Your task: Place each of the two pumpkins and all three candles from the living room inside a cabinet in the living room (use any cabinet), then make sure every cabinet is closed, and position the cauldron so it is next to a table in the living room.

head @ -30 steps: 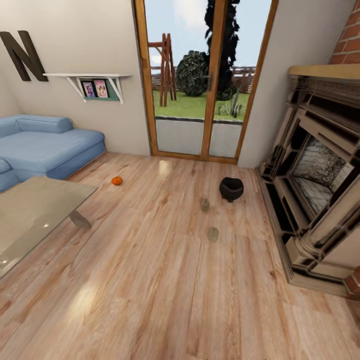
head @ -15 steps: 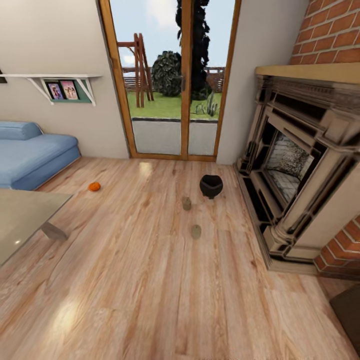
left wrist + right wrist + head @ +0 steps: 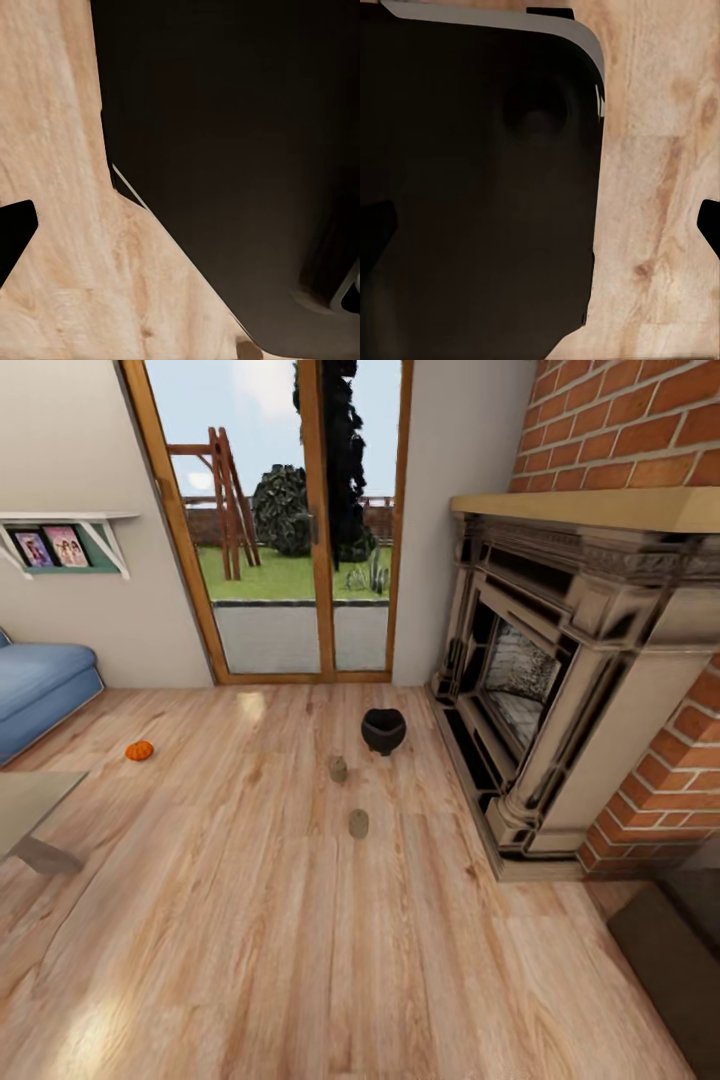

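One orange pumpkin (image 3: 139, 750) lies on the wooden floor at the left, near the sofa. Two grey-olive candles (image 3: 339, 769) (image 3: 358, 823) stand on the floor mid-room, one a little nearer to me than the other. Just beyond them, the black cauldron (image 3: 383, 731) sits in front of the fireplace. The glass-topped table (image 3: 28, 807) shows only its corner at the left edge. In the wrist views, my left gripper (image 3: 180, 232) and right gripper (image 3: 540, 225) hang over the floor and my own dark base. Their black fingertips (image 3: 709, 225) sit far apart with nothing between them.
A large stone fireplace (image 3: 540, 690) with a brick chimney fills the right side. A glass patio door (image 3: 290, 560) is in the far wall and a blue sofa (image 3: 40, 685) stands at the left. A dark brown flat surface (image 3: 670, 950) shows at the bottom right.
The whole head view has swung right: sofa, table, pumpkin, candles and cauldron have all slid left in the picture. The things themselves have not moved.
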